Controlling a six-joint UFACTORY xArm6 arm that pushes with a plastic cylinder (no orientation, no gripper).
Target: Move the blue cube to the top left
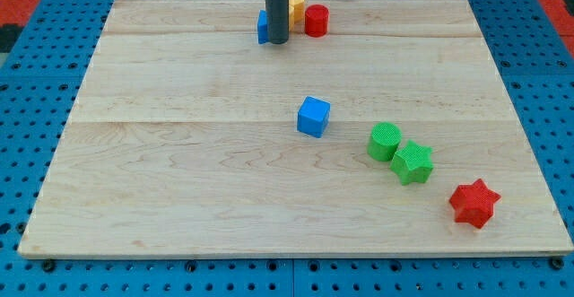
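While my tip (276, 42) stood at the far edge of the wooden board (179, 171), bare and holding nothing, it touched a partly hidden blue block (262, 28), with a yellow block (297, 4) and red cylinder (316, 20) just right. The blue cube (314, 117) sat near the centre, well apart, untouched. Nearer right lay a green cylinder (384, 142), green star (413, 161) and red star (473, 203). Judging by this, the tip needed to come round the cube's near-right side.

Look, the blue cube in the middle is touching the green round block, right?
Not quite. The camera view shows the blue cube in the middle standing apart from the green round block, with bare board between them. The round block's close neighbour is the green star.
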